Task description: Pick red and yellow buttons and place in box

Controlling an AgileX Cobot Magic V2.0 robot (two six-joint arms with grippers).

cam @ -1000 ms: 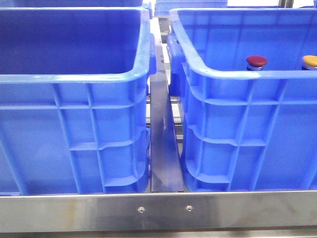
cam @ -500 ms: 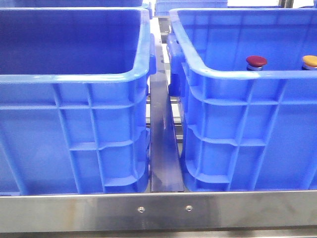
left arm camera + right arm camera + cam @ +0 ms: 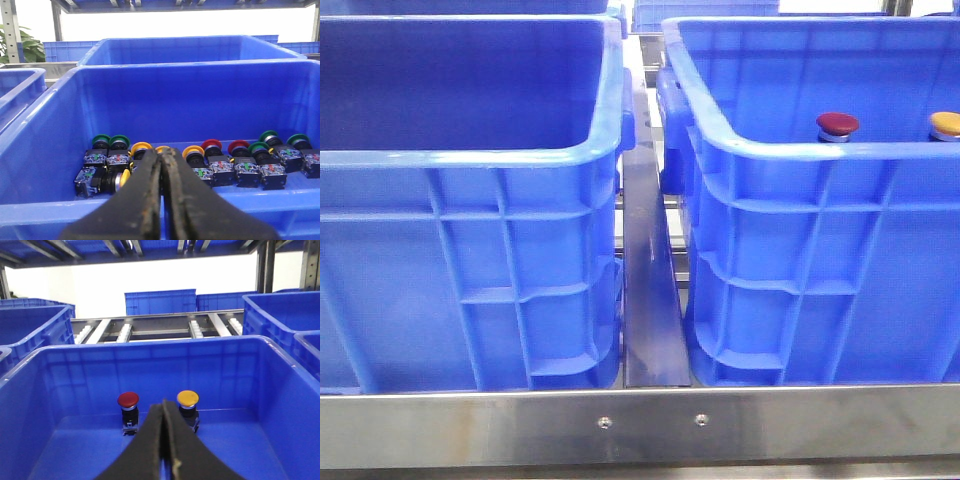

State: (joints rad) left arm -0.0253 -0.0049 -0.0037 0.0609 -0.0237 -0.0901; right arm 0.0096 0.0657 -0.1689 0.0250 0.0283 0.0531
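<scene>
In the front view two blue crates stand side by side, the left crate (image 3: 470, 150) and the right crate (image 3: 800, 160), with a metal rail (image 3: 648, 300) between them. No arm shows there.

The left gripper (image 3: 161, 165) has its fingers pressed together and holds nothing. It points over the wall of a supply crate (image 3: 45, 150) with many push buttons (image 3: 200, 165): green, yellow and red heads on black bodies.

The right gripper (image 3: 164, 415) is also closed and empty. Beyond it, a red button (image 3: 128, 412) and a yellow button (image 3: 188, 410) stand upright, near each other, on the floor of the box (image 3: 280, 405).

I judge the buttons light and rigid, with smooth domed heads that can slip; the black body below the silvery collar gives a flatter hold. In the front view the rim hides their bodies, and the floor of the left crate is hidden.
</scene>
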